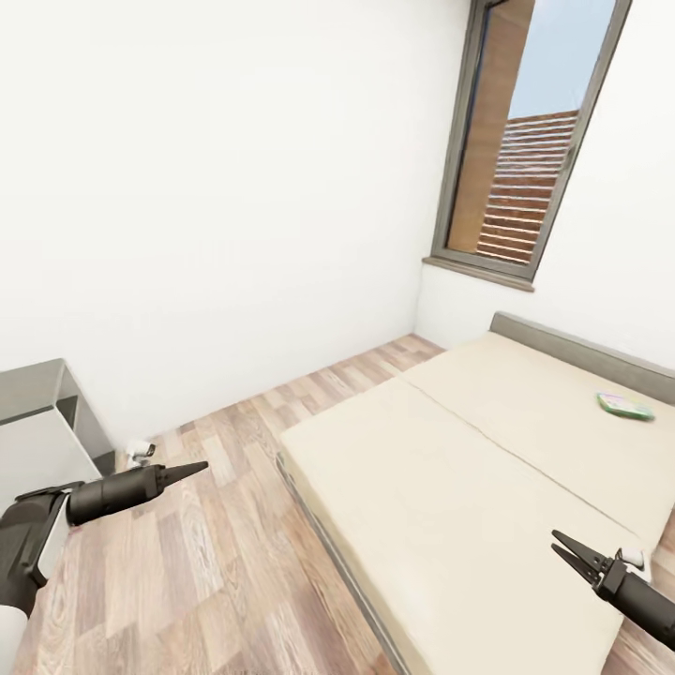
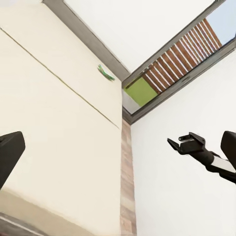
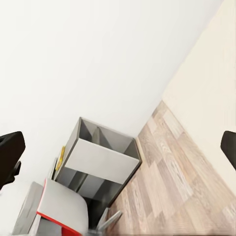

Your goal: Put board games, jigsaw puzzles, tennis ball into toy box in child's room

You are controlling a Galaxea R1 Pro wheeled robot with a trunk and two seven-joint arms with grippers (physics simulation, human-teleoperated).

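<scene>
Left gripper (image 1: 192, 468): nearest the head camera on the robot's left, held level over the wood floor (image 1: 216, 562) and aimed toward the bed. Its fingers seem to meet in a single point in the head view, but the jaws are wide open, with nothing between them.
Right gripper (image 1: 565, 547): low on the robot's right, over the near part of the bed. Jaws wide open, nothing held. Seen also from the left wrist camera (image 2: 176, 144), clear of any surface.
Arm posture: both arms carried forward and clear of the furniture. Judged to be a travel pose for approaching the bed, not a reach.
Bed (image 1: 450, 487): cream mattress with a thin seam and a grey headboard, lying under the window (image 1: 525, 141).
Board game (image 1: 625, 405): one flat multicoloured box lies on the far part of the mattress near the headboard, well apart from both grippers. Also visible as a small green sliver from the left wrist camera (image 2: 105, 73). Lettering too small to read.
Second board game: cannot be made out on the mattress.
Table (image 1: 33, 412): grey edge at the robot's left. The right wrist camera shows its grey shelving (image 3: 98, 157) and a red and white chair (image 3: 59, 209) beside it.
Toy box: location cannot be told.
Task stage: judged early in the bed collection; the base must close in before the box is within reach.
</scene>
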